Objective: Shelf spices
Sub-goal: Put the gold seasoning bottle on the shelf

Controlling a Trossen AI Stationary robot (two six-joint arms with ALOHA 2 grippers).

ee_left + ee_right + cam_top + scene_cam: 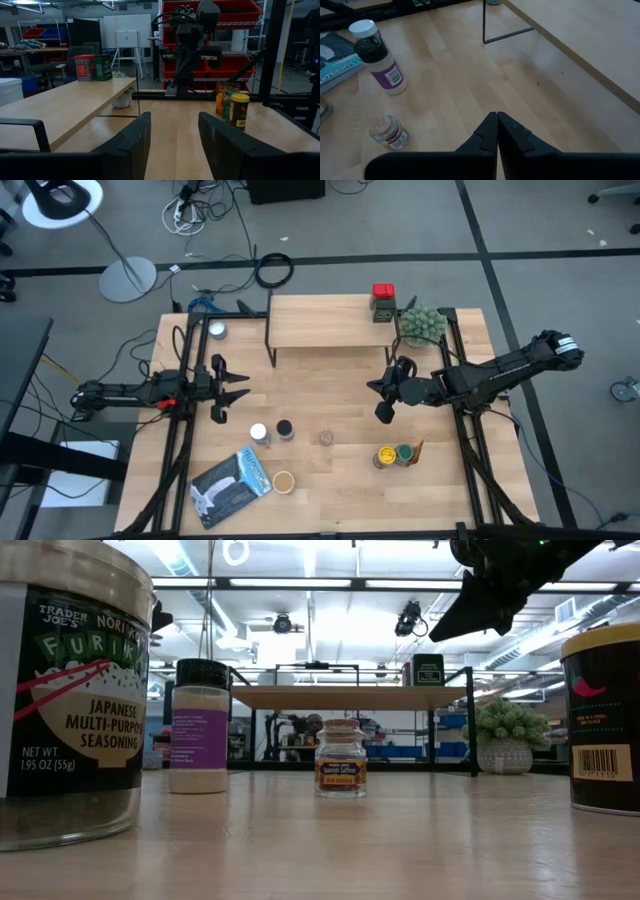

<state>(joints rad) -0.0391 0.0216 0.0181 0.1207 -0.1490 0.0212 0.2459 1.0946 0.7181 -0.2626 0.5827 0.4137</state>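
A: The right claw [384, 412] hangs over the middle of the desk [330, 480], fingers pressed together on nothing; its own wrist view shows the 2 tips meeting with no gap. The left claw [236, 391] sits at the desk's left side, released, fingers spread.

B: And the spices?

A: 2 are up already: a red-lidded tin [383, 292] and a dark green tin [384, 309] on the right end of the shelf [320, 320], the low riser with a light wood top on thin black legs. The rest stand on the desk in front of it.

B: Nearest candidate?

A: Probably the small clear glass jar with a tan lid [326, 438], just ahead of the right claw, with the black-lidded jar [285, 429] and white-lidded bottle [259, 433] beside it. I'd part the fingers first, come down straight over the lid, and grip the body low, since it looks light and easily tipped.

B: Which view helps?

A: The high view gives the spacing, including the yellow-lidded jar [386, 456] and green-lidded jar [404, 452] touching each other. The low view shows what it cannot: the clearance under the shelf board and the jars' heights. The right wrist view shows a purple-labelled bottle [380, 59] upright but the small jar [388, 131] looks tilted there, perhaps only from the camera's angle.
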